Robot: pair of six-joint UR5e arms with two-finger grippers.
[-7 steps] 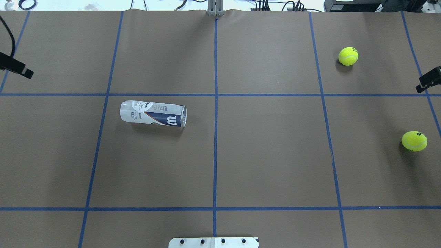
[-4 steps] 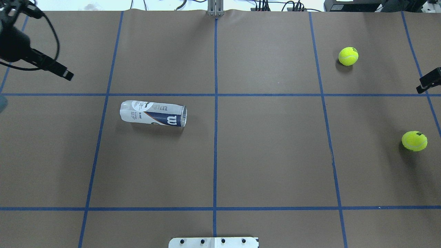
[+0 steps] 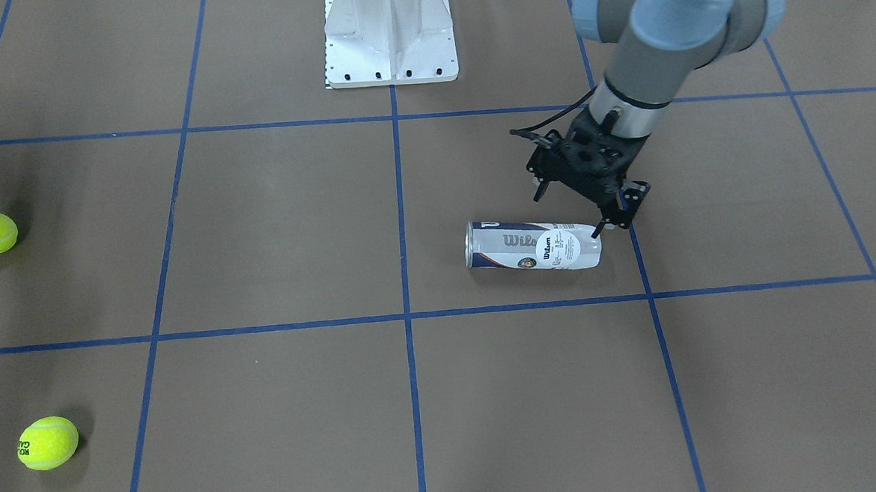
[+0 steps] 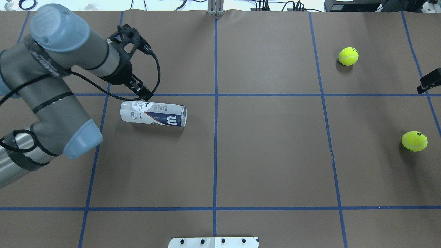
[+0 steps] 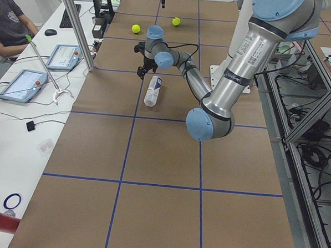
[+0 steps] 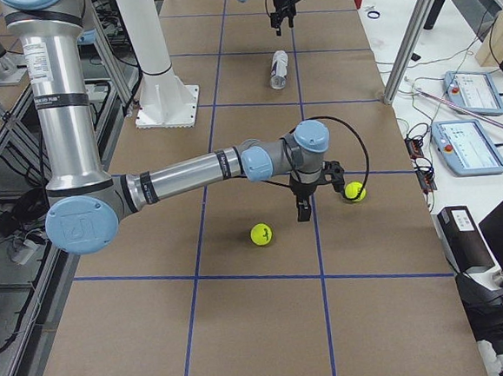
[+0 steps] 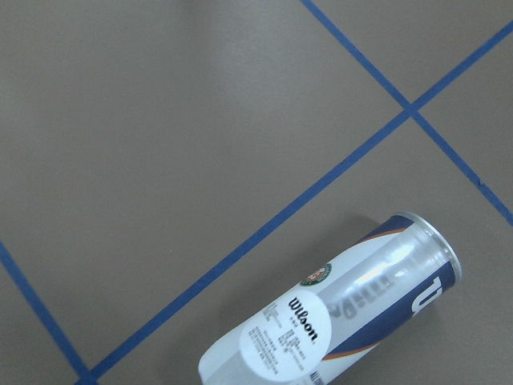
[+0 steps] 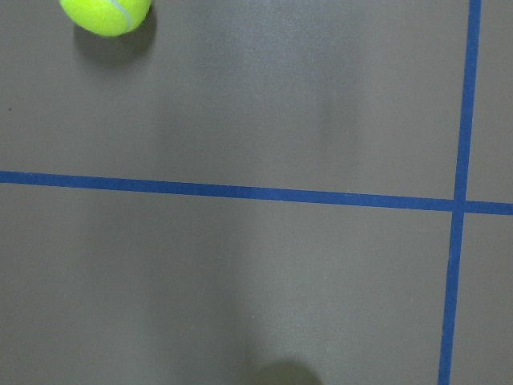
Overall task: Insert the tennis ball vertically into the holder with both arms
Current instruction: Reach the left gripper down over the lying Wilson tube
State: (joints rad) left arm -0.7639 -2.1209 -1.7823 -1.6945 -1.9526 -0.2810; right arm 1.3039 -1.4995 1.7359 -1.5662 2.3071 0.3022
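The holder lies on its side left of centre, its open silver rim toward the table's middle; it also shows in the front view and the left wrist view. My left gripper is open and empty, just above and behind the holder's closed end; one of its fingers shows in the overhead view. Two yellow tennis balls lie at the far right. My right gripper hovers between them, open and empty; one of its fingers shows at the overhead view's edge.
The white base plate sits at the table's near edge in the middle. Blue tape lines divide the brown table into squares. An operator and tablets are beside the table's far long edge.
My left arm has swung in from the left edge to the holder's closed end. The right gripper has barely moved. The holder and the balls have not moved.
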